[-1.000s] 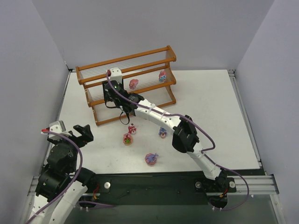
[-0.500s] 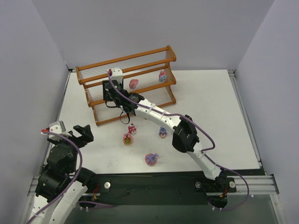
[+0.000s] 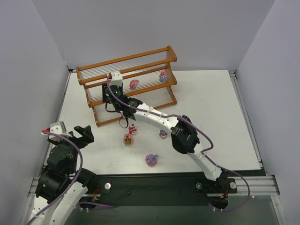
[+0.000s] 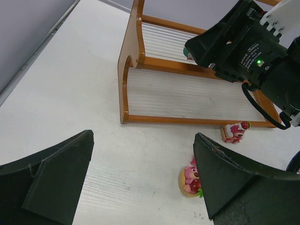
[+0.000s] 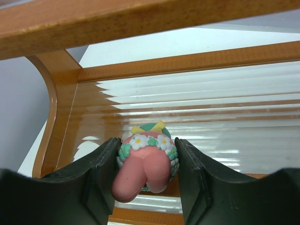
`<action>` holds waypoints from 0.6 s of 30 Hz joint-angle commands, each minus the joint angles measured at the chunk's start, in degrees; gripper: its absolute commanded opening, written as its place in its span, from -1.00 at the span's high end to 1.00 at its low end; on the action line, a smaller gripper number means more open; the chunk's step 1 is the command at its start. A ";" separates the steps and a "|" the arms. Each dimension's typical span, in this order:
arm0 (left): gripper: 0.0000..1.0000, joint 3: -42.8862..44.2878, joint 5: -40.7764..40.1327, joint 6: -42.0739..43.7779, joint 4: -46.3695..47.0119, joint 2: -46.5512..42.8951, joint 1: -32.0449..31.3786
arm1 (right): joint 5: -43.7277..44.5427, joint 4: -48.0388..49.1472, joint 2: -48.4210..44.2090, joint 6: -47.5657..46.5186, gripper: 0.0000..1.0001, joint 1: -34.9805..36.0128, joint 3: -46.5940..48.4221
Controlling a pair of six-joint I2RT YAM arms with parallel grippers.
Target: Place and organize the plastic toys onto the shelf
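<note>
Though shifted only slightly over the last second, pushes the right gripper (image 5: 145,157) a little deeper into the orange-brown wooden stepped shelf (image 5: 154,61), clamped on a pink plastic figurine with a flower collar (image 5: 143,176) near the left end post, above the pale rods. Suggests set-down close; cannot tell whether touching the rods yet. Keeps the left gripper (image 4: 143,140) spread wide, empty, well apart.

The right arm (image 3: 154,115) and left arm (image 3: 60,164) are white links with black joint housings, each trailed by a thin purple cable (image 3: 81,161). The right gripper (image 5: 146,159) and left gripper (image 4: 143,140) have chunky matte-black fingers (image 4: 51,183). Behind the right gripper sits a black block (image 4: 243,44) bearing white lettering and a green light (image 4: 257,62), capped by a white camera housing (image 3: 115,75).
</note>
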 commanded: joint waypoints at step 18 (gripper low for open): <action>-0.95 0.33 0.54 1.02 1.15 -0.64 0.30 | 0.88 2.79 -4.53 -0.48 0.94 0.49 -3.17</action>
